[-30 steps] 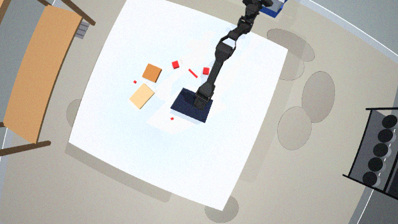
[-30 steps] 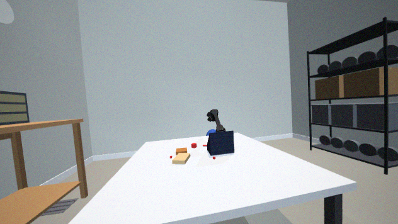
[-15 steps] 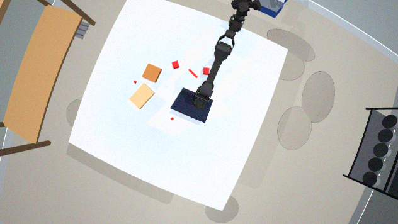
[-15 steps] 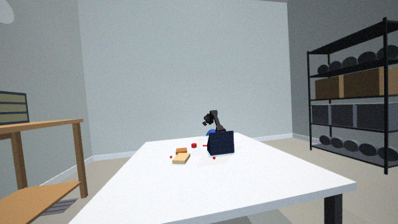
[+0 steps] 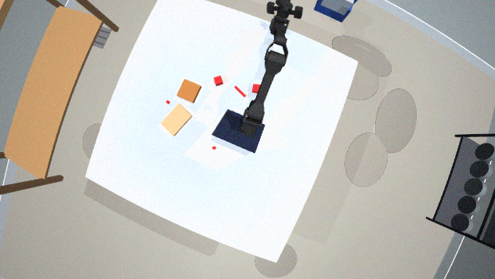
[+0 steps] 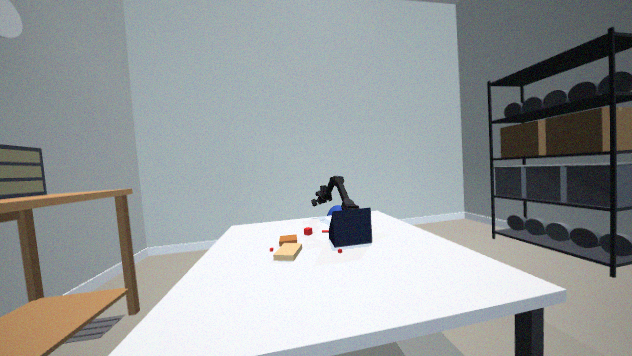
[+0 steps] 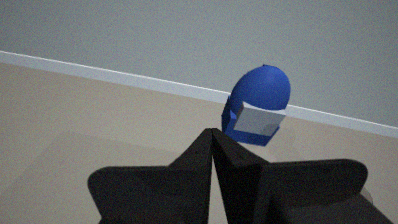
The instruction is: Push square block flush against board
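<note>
The square block (image 5: 189, 91) (image 6: 288, 239) is orange and lies flat on the table. The board (image 5: 176, 120) (image 6: 287, 252) is a pale tan rectangle, also flat. In the top view a narrow gap separates them, and their facing edges are not parallel. In the exterior view the block is behind the board and partly hidden by it. My gripper (image 5: 283, 2) (image 6: 319, 196) (image 7: 211, 133) is shut, its fingertips meeting with nothing between them. It is raised, far from both parts, at the table's back edge. The wrist view shows neither part.
A dark blue box-like stand (image 5: 231, 126) (image 6: 351, 228) is under the arm's base. Red cubes (image 5: 218, 80) (image 6: 308, 231), a red stick (image 5: 240, 91) and small red bits (image 5: 168, 102) (image 6: 340, 251) lie around. A blue object (image 5: 336, 9) (image 7: 262, 92) stands beyond the table.
</note>
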Controlling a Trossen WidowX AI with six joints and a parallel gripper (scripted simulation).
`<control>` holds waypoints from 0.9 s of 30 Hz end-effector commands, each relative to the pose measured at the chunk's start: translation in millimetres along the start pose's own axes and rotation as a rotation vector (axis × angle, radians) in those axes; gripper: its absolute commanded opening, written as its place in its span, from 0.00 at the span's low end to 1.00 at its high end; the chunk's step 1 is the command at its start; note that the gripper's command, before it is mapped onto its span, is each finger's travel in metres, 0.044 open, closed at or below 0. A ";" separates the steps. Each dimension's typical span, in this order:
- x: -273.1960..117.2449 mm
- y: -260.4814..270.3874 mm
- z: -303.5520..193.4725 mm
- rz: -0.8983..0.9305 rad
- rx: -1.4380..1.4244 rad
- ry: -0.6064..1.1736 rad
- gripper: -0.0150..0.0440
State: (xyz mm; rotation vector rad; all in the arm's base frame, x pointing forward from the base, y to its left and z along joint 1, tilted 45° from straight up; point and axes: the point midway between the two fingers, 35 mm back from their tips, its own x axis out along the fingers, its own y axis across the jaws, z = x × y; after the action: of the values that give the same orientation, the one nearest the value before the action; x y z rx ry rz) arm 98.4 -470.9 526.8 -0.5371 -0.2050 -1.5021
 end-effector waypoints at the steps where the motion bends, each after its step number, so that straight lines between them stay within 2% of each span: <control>1: -6.4 43.0 -18.0 0.067 0.114 0.098 0.25; 15: -60.2 176.5 -67.4 0.237 0.383 0.435 0.25; 27: -154.5 276.8 -103.0 0.306 0.554 0.781 0.25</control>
State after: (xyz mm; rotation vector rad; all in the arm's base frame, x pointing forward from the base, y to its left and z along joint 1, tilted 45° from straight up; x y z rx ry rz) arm 312.9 -412.0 339.3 0.3422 0.0213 -1.2011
